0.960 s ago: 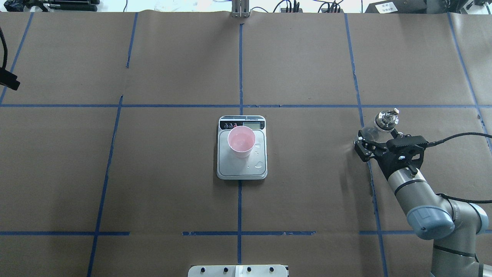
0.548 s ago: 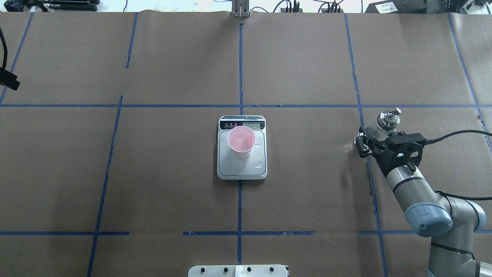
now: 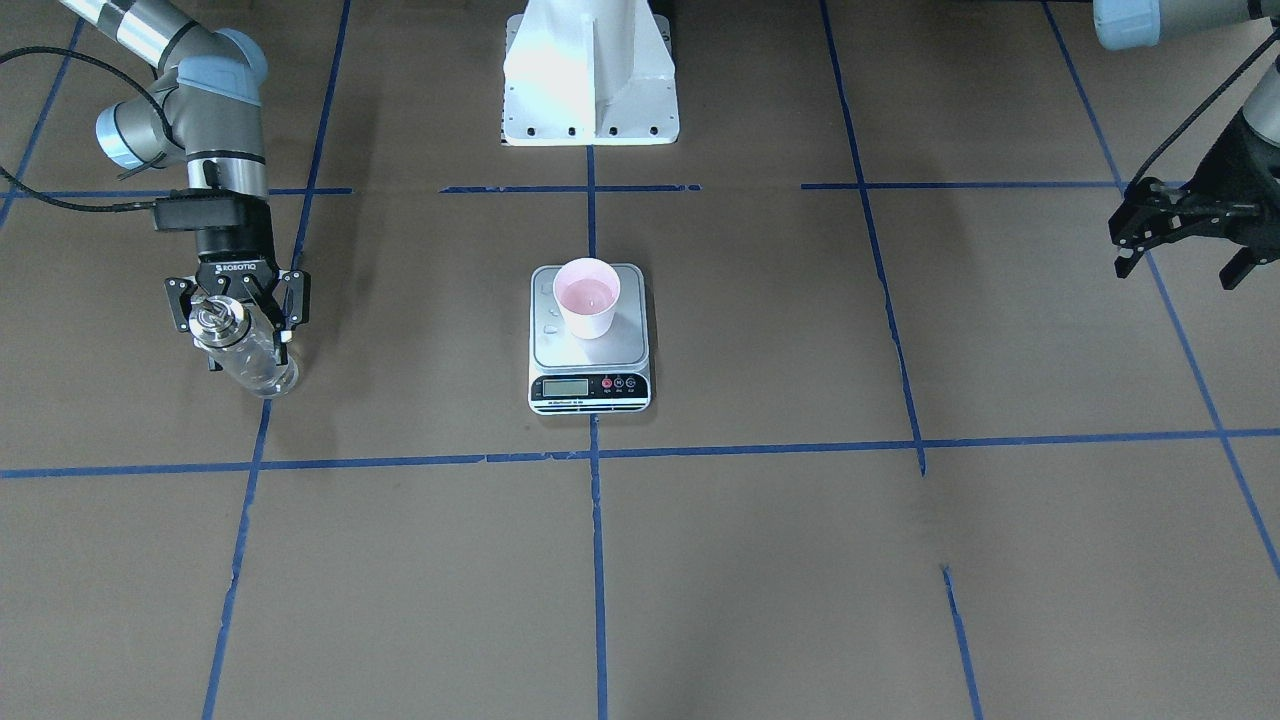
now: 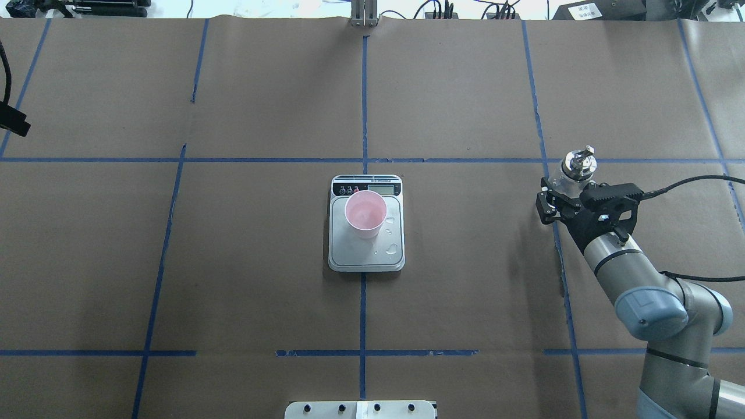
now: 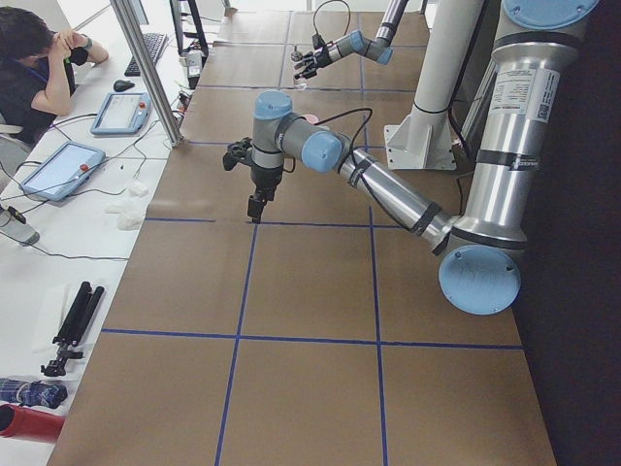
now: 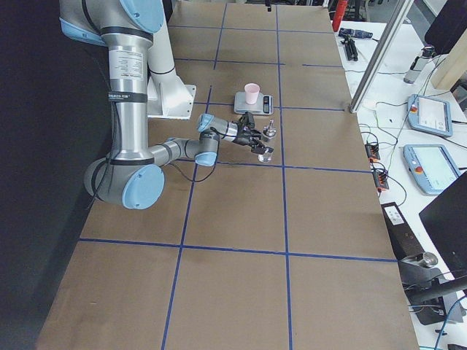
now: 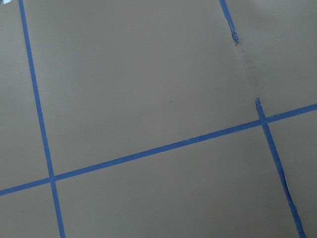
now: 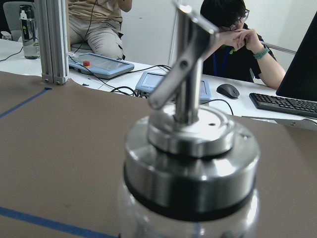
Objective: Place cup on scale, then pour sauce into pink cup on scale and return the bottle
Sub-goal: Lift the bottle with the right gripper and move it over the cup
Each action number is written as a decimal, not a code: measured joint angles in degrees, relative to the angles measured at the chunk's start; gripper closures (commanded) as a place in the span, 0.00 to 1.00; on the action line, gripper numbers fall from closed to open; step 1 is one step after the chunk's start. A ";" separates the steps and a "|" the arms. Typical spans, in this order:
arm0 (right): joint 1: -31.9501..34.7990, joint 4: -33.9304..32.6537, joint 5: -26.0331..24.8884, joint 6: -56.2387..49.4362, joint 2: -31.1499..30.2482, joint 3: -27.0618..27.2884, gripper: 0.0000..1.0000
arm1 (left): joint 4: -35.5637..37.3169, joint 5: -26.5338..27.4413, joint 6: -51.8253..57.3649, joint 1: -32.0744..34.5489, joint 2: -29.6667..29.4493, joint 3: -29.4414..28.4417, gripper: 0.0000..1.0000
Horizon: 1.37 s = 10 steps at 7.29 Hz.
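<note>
The pink cup (image 4: 365,212) stands upright on the scale (image 4: 361,255) at the table's middle, also in the front view: cup (image 3: 587,295), scale (image 3: 628,347). A little liquid shows in the cup. My right gripper (image 4: 561,192) is shut on the clear glass bottle (image 4: 570,177) at the table's right, held nearly upright with its silver cap (image 8: 190,148) and spout (image 8: 184,59) on top. In the front view the gripper (image 3: 237,322) clasps the bottle (image 3: 250,358) low over the paper. My left gripper (image 3: 1180,262) is open and empty, far from the scale.
Drops of liquid (image 4: 393,249) lie on the scale's plate. Brown paper with blue tape lines covers the table. The robot's white base (image 3: 590,80) stands at the near edge. Operators, tablets and a keyboard are beyond the far edge in the right wrist view.
My right gripper has closed on the bottle. The cup, scale and left arm have not moved.
</note>
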<state>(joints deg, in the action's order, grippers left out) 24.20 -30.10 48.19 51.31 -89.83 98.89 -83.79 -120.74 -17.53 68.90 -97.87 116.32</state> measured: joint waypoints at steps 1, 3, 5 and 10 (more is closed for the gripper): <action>0.48 -0.57 -0.15 -1.84 0.37 0.77 1.00 | 0.02 -0.08 1.85 0.84 0.26 -0.06 0.00; 0.86 -1.68 -0.81 -5.29 1.21 1.97 1.00 | -0.01 -0.27 11.31 5.35 1.87 -1.43 0.00; 0.82 -2.71 -2.37 -12.84 2.93 2.54 1.00 | -0.98 -0.41 24.26 11.75 3.64 -6.53 0.00; 0.18 -17.39 -10.63 -23.06 14.66 3.30 1.00 | -19.44 -8.74 32.97 20.27 4.80 -28.76 0.00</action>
<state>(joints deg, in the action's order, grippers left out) 24.38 -47.50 37.56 28.24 -75.17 102.19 -103.23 -129.48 15.44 89.17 -93.08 87.56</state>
